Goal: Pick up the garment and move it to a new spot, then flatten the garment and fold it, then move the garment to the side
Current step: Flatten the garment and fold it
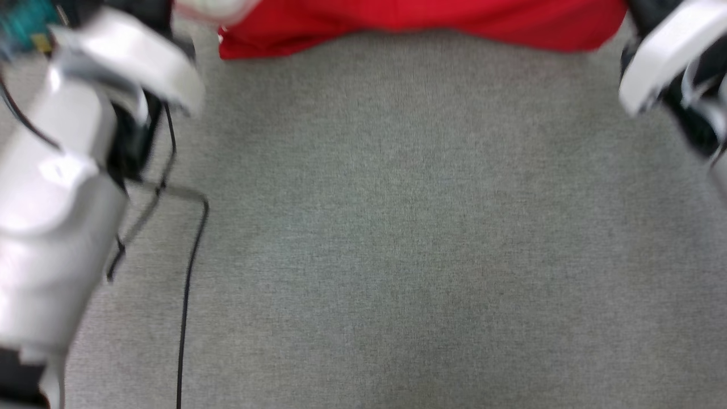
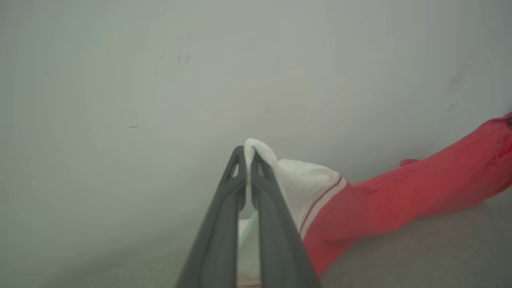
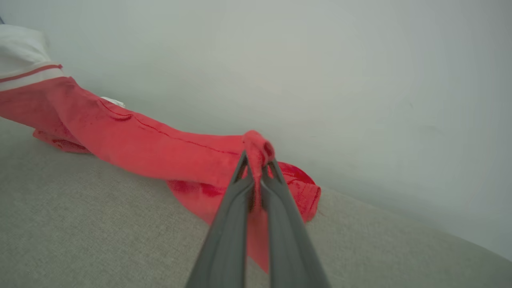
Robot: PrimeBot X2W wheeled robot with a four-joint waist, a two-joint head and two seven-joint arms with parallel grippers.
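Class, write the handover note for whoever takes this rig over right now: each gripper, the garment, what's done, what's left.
Left gripper: shut on a white sleeve of the red, stripe-trimmed jersey garment.
Right gripper: shut on its bunched red fabric.
Garment: stretched between both, lower part touching the grey woven surface.
Done: gripped at two points.
Left: reposition, flatten, fold, move aside.

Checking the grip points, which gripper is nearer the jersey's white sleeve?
Left. The left gripper is shut on the white sleeve itself; the right gripper pinches red fabric at the far end of the garment.
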